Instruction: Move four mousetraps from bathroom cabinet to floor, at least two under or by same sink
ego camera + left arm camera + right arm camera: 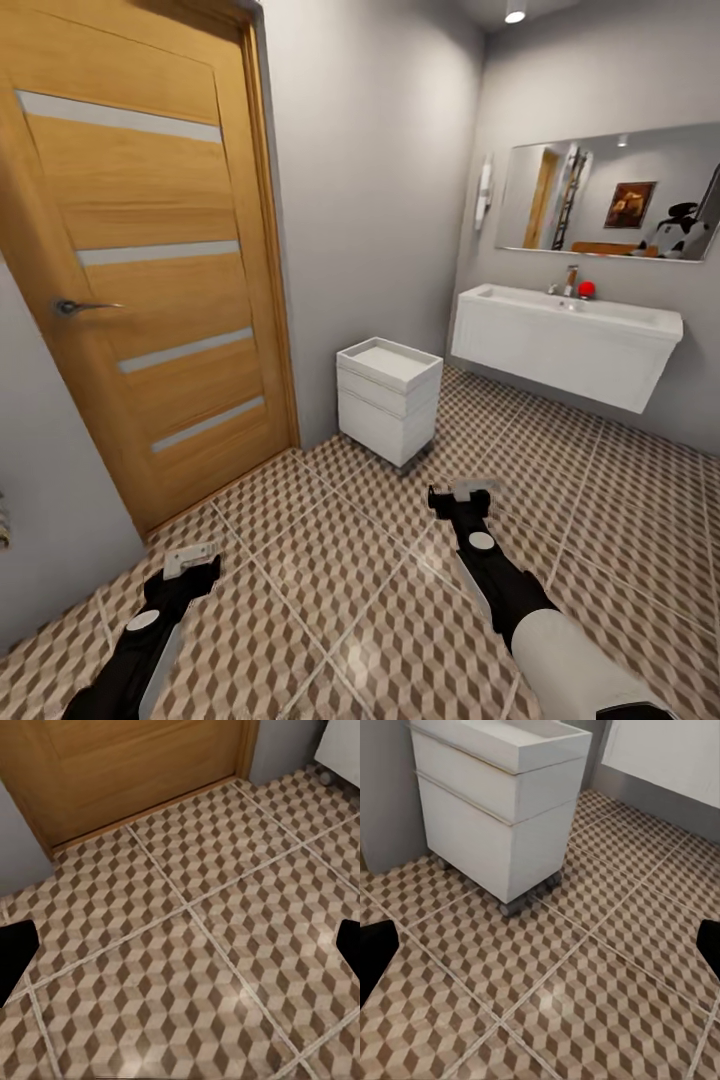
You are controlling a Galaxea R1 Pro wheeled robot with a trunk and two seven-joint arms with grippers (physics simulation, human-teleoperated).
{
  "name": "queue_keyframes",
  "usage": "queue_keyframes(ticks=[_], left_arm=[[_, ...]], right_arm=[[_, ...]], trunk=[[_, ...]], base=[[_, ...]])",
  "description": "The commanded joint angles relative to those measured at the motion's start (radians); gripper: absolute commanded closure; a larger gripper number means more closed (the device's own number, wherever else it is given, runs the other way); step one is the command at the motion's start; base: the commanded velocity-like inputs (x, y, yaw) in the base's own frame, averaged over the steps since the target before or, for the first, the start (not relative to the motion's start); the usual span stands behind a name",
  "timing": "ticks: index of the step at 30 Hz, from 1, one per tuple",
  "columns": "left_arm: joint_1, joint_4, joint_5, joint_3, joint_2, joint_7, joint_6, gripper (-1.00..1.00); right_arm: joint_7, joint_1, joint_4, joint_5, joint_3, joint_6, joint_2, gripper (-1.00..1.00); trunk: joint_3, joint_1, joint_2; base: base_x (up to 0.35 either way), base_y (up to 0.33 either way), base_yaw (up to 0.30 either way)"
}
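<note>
wide white wall-hung sink [565, 345] at 2 o'clock, small white drawer unit [388, 398] dead ahead on cube-pattern tiled floor [340, 590], wooden door [140, 260] at 10, left gripper [190, 562] and right gripper [458, 497] both spread wide, holding nothing

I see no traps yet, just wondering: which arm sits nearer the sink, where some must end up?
The right. Its tool hangs empty toward the drawer unit and sink; the left tool hangs by the door, farther away.

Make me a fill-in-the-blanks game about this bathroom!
1. The small white drawer unit stands on little ___.
2. The tall wooden door is ___.
3. A small ___ ball sits on the wide white wall-hung sink.
4. Above the sink hangs a wide ___.

Missing: wheels; closed; red; mirror
</note>
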Motion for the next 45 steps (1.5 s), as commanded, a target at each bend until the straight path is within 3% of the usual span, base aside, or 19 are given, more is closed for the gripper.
queue_keyframes(ticks=[1, 17, 45], left_arm=[[0.000, -0.001, 0.001, -0.001, 0.000, 0.003, 0.005, -1.00], [0.000, 0.008, 0.001, -0.001, 0.000, 0.002, 0.005, -1.00], [0.000, 0.008, 0.001, -0.001, 0.000, 0.002, 0.005, -1.00]], right_arm=[[-0.008, -0.001, 0.001, 0.007, 0.003, 0.000, -0.001, -1.00], [-0.008, -0.001, 0.001, 0.007, 0.003, 0.000, -0.002, -1.00], [-0.008, -0.001, 0.001, 0.007, 0.003, 0.000, -0.002, -1.00]], trunk=[[-0.001, 0.000, -0.001], [-0.001, 0.000, -0.001], [-0.001, 0.000, -0.001]], base=[[0.000, 0.132, 0.288], [0.000, 0.223, 0.288], [0.000, 0.017, 0.288]])
